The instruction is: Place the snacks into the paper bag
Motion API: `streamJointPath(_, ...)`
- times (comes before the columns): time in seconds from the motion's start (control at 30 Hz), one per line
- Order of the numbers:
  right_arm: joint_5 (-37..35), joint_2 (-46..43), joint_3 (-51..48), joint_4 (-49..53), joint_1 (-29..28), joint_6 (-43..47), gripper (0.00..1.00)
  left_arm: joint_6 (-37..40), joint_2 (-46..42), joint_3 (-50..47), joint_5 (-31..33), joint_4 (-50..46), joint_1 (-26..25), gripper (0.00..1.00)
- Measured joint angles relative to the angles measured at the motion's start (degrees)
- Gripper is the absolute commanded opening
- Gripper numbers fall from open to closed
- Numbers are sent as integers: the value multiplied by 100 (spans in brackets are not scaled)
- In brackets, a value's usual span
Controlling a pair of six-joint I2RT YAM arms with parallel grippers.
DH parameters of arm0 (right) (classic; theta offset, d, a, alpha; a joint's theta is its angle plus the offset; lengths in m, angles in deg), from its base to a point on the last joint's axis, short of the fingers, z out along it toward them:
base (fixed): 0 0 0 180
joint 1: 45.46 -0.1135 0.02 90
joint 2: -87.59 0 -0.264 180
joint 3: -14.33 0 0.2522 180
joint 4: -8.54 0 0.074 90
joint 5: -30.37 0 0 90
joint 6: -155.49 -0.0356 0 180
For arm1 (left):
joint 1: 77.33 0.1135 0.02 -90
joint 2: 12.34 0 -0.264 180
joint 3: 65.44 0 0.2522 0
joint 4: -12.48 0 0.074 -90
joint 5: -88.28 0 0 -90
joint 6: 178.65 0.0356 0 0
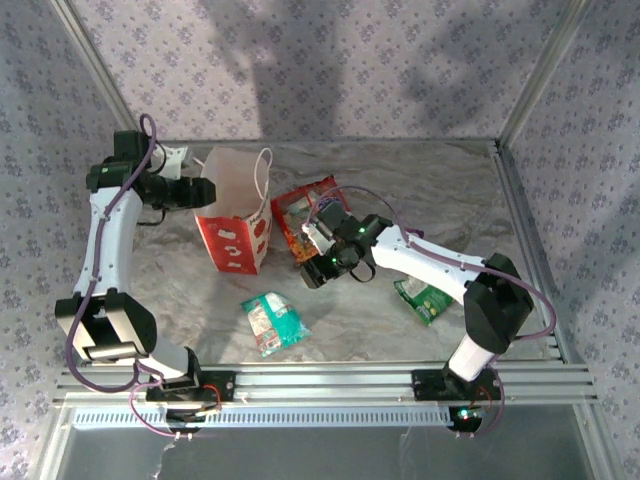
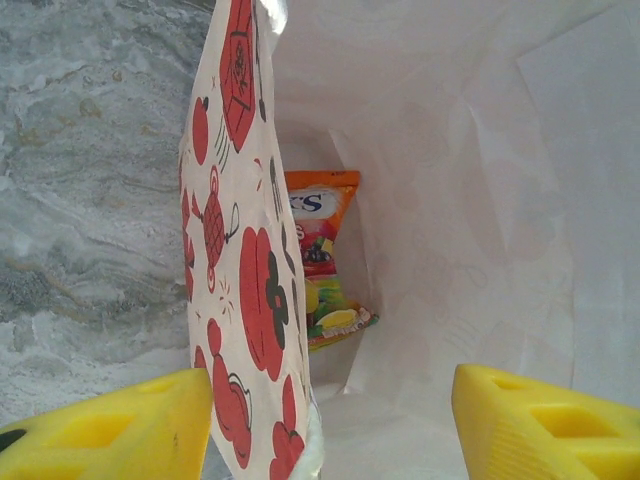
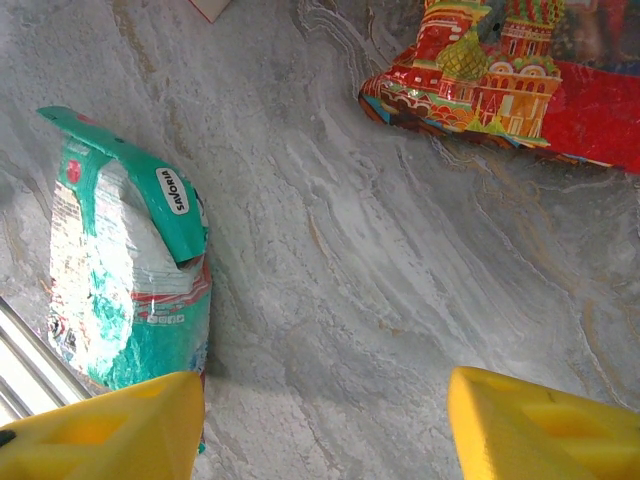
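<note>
The paper bag (image 1: pixel 237 213) stands upright at the back left, white with red blobs and a cord handle. My left gripper (image 1: pixel 203 190) is at its left rim. In the left wrist view this gripper (image 2: pixel 330 425) is open, its yellow fingers (image 2: pixel 110 430) on either side of the bag's printed wall (image 2: pixel 240 300), and an orange-yellow packet (image 2: pixel 322 262) lies inside the bag. The large red packet (image 1: pixel 300 215) lies right of the bag. My right gripper (image 1: pixel 318 268) hangs open over bare table (image 3: pixel 325 425), between the teal packet (image 3: pixel 120 280) and the red packet (image 3: pixel 500 85).
The teal packet (image 1: pixel 272 322) lies near the front middle. A green packet (image 1: pixel 425 298) sits under the right arm's forearm. Aluminium rails (image 1: pixel 330 378) run along the near edge, and patterned walls close in the back and sides.
</note>
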Motion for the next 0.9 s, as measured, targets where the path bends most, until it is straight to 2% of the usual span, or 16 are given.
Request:
streamJointPath(0.17,0,2,2,2,0,2,67,396,-35,26,90,0,-2,75)
streamJointPath(0.3,0,7,2,0,0,2,67,645,-39,72,330,2,-2,78)
streamJointPath(0.47,0,13,2,0,0,2,67,804,-39,177,518,-2,-2,78)
streamJointPath(0.7,0,13,2,0,0,2,67,951,-39,433,315,7,-2,79)
streamJointPath(0.9,0,13,0,-9,0,2,67,940,-33,437,256,28,0,70)
